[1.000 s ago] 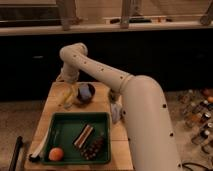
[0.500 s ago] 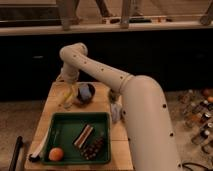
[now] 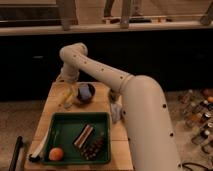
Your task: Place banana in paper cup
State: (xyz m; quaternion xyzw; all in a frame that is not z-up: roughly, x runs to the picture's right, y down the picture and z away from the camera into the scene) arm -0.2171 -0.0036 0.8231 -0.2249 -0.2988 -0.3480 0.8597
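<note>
Yellow banana (image 3: 66, 98) lies on the wooden table (image 3: 102, 90) at centre left of the frame, beside the dark bowl (image 3: 85, 93), not lifted. Gripper (image 3: 70, 86) hovers well above and beside the banana, under the arm's bend; its fingers stand spread wide and hold nothing that can be seen. Paper cup: cannot be made out with certainty. Green tray (image 3: 62, 125) in the foreground holds an orange fruit (image 3: 56, 153) and dark items. Judgement: task barely started; grasp, carry and drop all remain.

banana (image 3: 66, 98): yellow, far-left table | paper cup: seemingly hidden | claw: open, above banana
</note>
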